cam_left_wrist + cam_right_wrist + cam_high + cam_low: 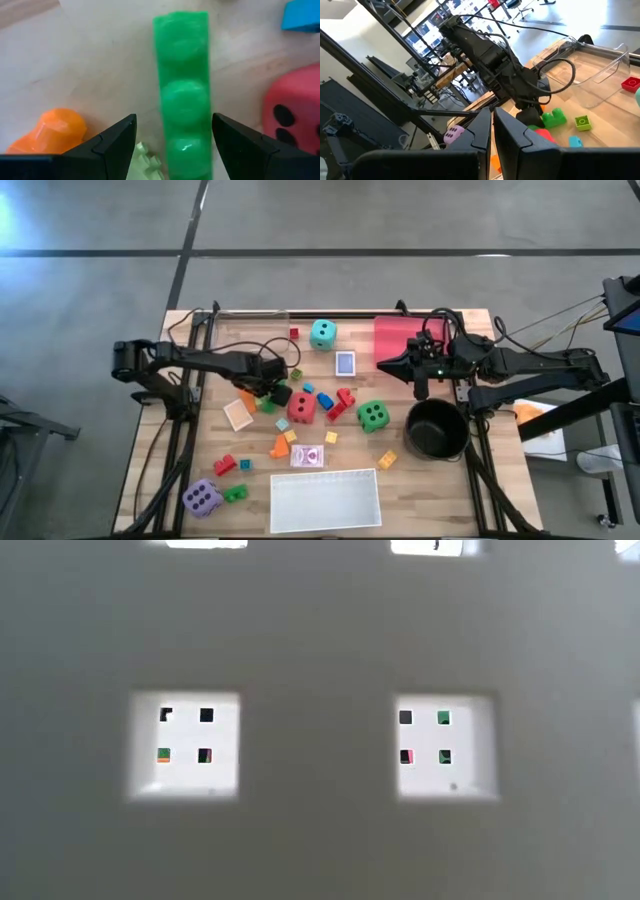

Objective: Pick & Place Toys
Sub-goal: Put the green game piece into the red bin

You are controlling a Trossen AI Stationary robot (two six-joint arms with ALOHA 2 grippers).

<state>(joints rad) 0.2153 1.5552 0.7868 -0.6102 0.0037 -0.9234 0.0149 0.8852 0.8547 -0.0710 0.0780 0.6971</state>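
While straddling green block point(184, 95) | left gripper point(172, 137) open | right gripper point(491, 131) closed, idle

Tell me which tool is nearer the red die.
Left. The left tool hangs just beside the red die, open around a green block. The right tool waits farther off, shut, near the pink tray.

Looks like a robotics lab or workshop: bare concrete floor point(400, 220) around a wooden table point(430, 490), metal framing point(395, 105) and office chairs point(520, 7) beyond, loose cables point(560, 315).
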